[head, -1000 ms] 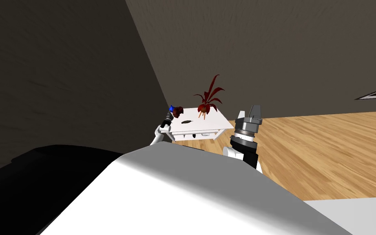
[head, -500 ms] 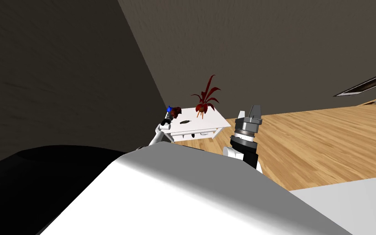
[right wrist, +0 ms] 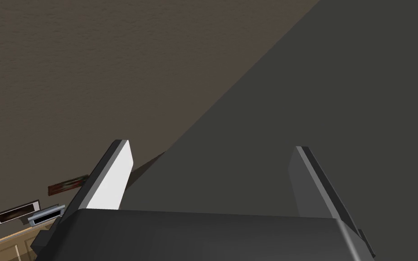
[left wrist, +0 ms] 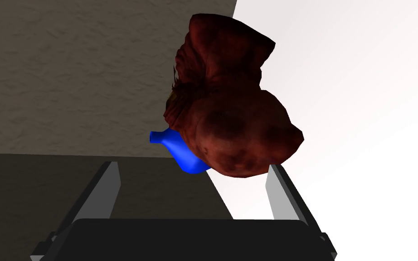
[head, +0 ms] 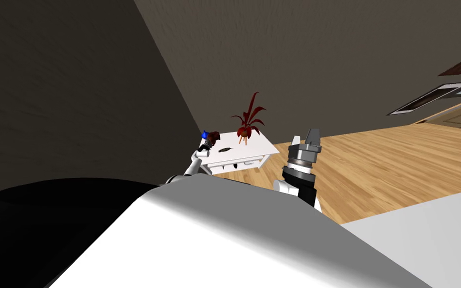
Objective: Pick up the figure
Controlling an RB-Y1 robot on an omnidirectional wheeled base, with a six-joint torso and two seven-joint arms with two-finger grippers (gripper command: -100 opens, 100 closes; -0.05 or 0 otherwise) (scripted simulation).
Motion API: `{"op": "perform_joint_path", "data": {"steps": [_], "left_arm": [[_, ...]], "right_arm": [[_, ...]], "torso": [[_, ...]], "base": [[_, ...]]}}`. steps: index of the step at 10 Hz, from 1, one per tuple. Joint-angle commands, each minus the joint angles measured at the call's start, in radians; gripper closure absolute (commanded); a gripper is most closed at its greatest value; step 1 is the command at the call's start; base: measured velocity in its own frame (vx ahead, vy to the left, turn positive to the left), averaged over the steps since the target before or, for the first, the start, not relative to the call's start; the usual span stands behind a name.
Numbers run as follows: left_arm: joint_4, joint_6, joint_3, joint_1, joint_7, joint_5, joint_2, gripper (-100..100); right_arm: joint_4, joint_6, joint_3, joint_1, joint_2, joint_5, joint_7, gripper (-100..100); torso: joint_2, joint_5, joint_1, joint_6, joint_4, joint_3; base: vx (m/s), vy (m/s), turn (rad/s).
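Fingers point(left wrist: 107, 190) of left gripper point(left wrist: 193, 166) wide apart as before, my view turned, figure point(left wrist: 230, 118) beyond them at white bench point(head: 255, 148) far left corner, lumpy dark red, smooth blue part, right gripper point(right wrist: 210, 150) wide too

We see a figure point(left wrist: 230, 113) in mottled dark red-brown, with a bright blue piece point(left wrist: 181, 154) against it. The table point(head: 257, 149) is plain white. On the table, a plant point(head: 248, 116) has deep red leaves above a brown pot, and a small object point(head: 223, 149) is near-black. Beside the table, the floor point(head: 399, 160) is light wood with plank grain. Behind the table, the walls point(head: 299, 60) are dull grey-brown.
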Motion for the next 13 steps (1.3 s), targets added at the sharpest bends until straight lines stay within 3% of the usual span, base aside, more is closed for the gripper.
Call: {"op": "perform_joint_path", "data": {"steps": [1, 3, 4, 5, 8, 13], "left_arm": [[0.050, 0.041, 0.012, -0.046, 0.012, 0.019, 0.016, -100], [0.080, 0.041, 0.012, -0.046, 0.012, 0.019, 0.016, -100], [0.127, 0.083, 0.026, -0.085, 0.021, 0.034, 0.024, -100], [0.145, 0.083, 0.026, -0.085, 0.021, 0.034, 0.024, -100], [0.246, 0.161, 0.052, -0.159, 0.037, 0.061, 0.038, -100], [0.384, 0.242, 0.076, -0.225, 0.051, 0.087, 0.048, -100]], "right_arm": [[0.000, 0.000, 0.000, 0.000, 0.000, 0.000, 0.000, 0], [0.000, 0.000, 0.000, 0.000, 0.000, 0.000, 0.000, 0], [0.000, 0.000, 0.000, 0.000, 0.000, 0.000, 0.000, 0], [0.000, 0.000, 0.000, 0.000, 0.000, 0.000, 0.000, 0], [0.000, 0.000, 0.000, 0.000, 0.000, 0.000, 0.000, 0], [0.000, 0.000, 0.000, 0.000, 0.000, 0.000, 0.000, 0]], "torso": [[0.000, 0.000, 0.000, 0.000, 0.000, 0.000], [0.000, 0.000, 0.000, 0.000, 0.000, 0.000], [0.000, 0.000, 0.000, 0.000, 0.000, 0.000], [0.000, 0.000, 0.000, 0.001, 0.000, 0.000], [0.000, 0.000, 0.000, 0.000, 0.000, 0.000], [0.000, 0.000, 0.000, 0.000, 0.000, 0.000]], "base": [[-0.004, -0.001, -0.183], [-0.003, 0.005, -0.035], [-0.003, 0.000, -0.131], [-0.002, 0.005, -0.132], [-0.002, 0.006, -0.128], [0.001, 0.006, -0.112]]}}
